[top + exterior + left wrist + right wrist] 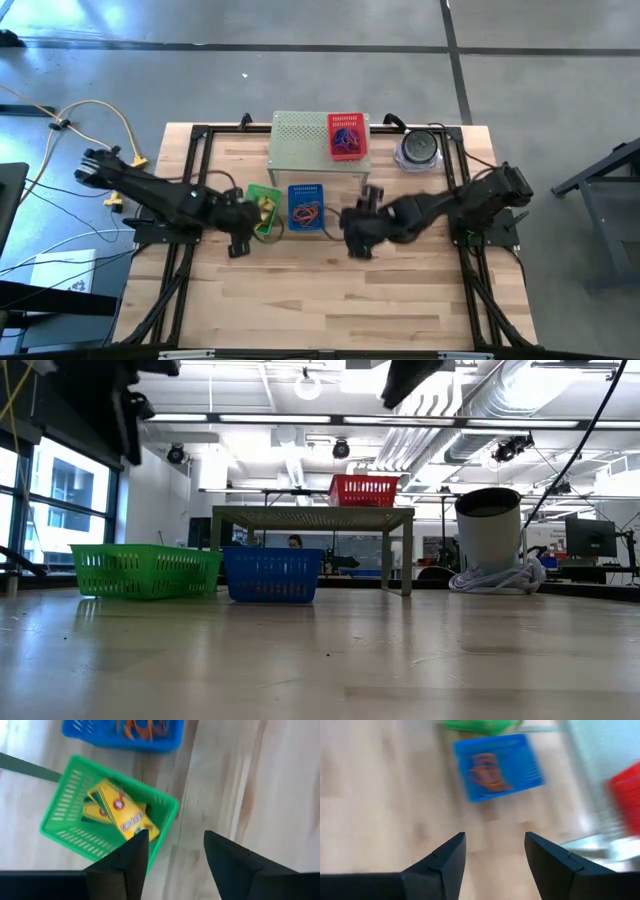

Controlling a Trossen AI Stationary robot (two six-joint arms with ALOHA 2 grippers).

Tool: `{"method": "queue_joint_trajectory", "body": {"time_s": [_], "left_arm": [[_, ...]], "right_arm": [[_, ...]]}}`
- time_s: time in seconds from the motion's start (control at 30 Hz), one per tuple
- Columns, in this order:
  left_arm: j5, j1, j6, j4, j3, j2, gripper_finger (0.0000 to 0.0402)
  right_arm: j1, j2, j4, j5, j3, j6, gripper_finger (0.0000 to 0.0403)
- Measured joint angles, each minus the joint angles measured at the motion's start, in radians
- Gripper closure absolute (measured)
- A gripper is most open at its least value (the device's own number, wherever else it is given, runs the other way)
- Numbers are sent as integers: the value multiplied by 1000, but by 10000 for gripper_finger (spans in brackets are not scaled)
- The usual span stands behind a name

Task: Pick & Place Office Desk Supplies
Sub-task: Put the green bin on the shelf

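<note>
Yellow packets [121, 811] lie in a green basket [59, 822] on the table, beside a blue basket [496, 766] holding orange rubber bands [490, 770]. My left gripper [175, 834] hovers open above the table at the green basket's near corner, with nothing between its fingers. My right gripper [495, 835] hovers open above bare table, on the near right of the blue basket [306, 207]. A red basket [348, 136] with rubber bands stands on the pale green shelf [300, 150].
A round grey-and-clear object [418, 150] stands at the far right of the table, beside the shelf. The two baskets sit side by side just in front of the shelf [312, 515]. The wooden tabletop [330, 300] stretches bare toward the near edge.
</note>
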Motion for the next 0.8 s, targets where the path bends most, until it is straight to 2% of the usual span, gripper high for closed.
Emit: {"method": "queue_joint_trajectory", "body": {"time_s": [0.13,0.4,0.57,0.8], "left_arm": [[-3,-66,45,-37,0,105,218],[-17,-147,170,-64,0,271,218],[-88,-155,240,-66,0,310,218],[-99,-97,309,-47,-6,312,218]], "right_arm": [[108,0,54,-25,-44,140,211],[248,0,174,158,-119,217,211],[269,0,239,239,-154,148,211],[244,0,273,219,-197,147,211]]}}
